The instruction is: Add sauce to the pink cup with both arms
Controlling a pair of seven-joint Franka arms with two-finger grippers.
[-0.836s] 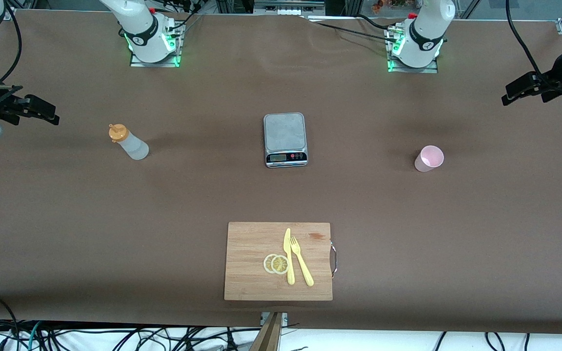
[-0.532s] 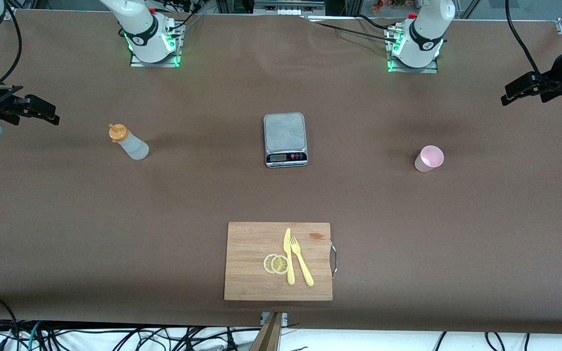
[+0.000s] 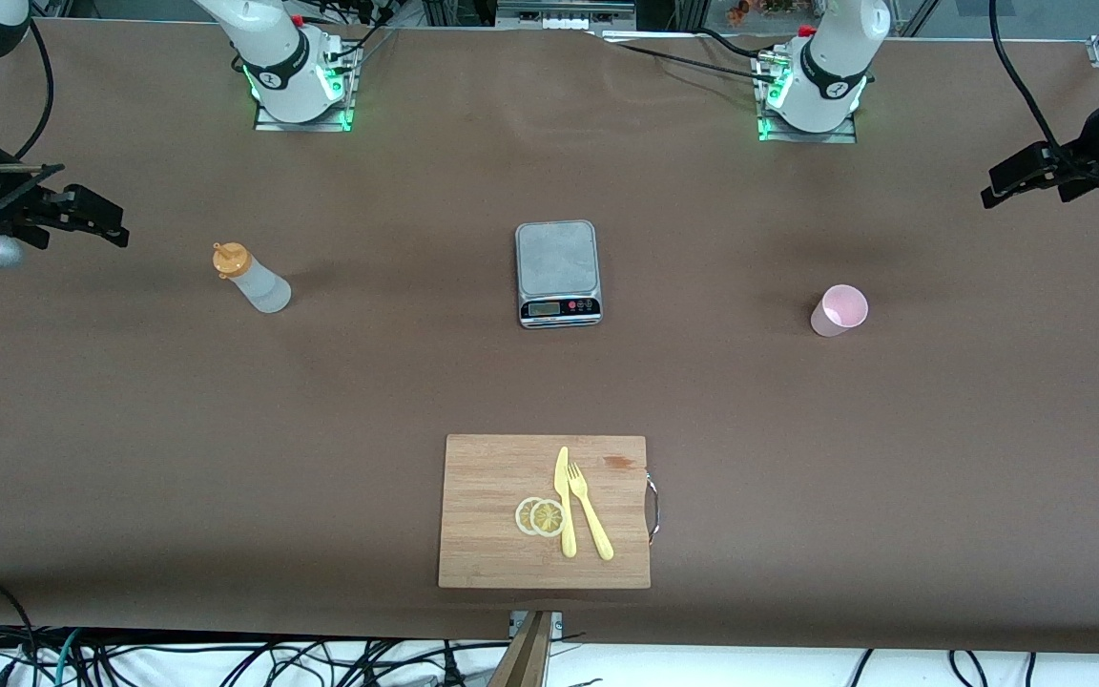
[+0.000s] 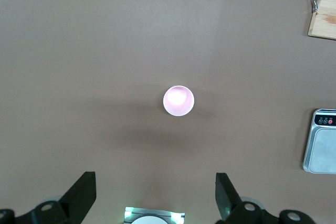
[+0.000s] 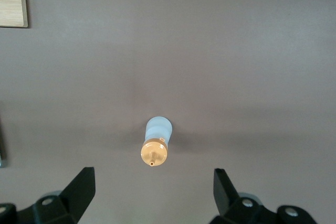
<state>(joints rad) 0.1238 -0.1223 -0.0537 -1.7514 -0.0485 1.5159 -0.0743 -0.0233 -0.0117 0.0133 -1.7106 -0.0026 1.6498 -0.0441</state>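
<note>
Toward the right arm's end of the brown surface (image 3: 225,401), small translucent squeeze bottle with orange nozzle cap (image 3: 254,280) stands alone; pale pink plastic tumbler (image 3: 839,310) stands toward the left arm's end. Right end effector (image 3: 82,215) and left end effector (image 3: 1022,176) hang spread wide, empty. Risk: tall light bottle tipping under an off-centre pinch. Open room surrounds both; digital scale (image 3: 557,273) sits between.

Bare table (image 3: 130,429) surrounds the sauce bottle (image 3: 255,279) and the pink cup (image 3: 838,311). The scale (image 3: 557,274) stands mid-table, the cutting board (image 3: 544,510) at the camera-side edge.
</note>
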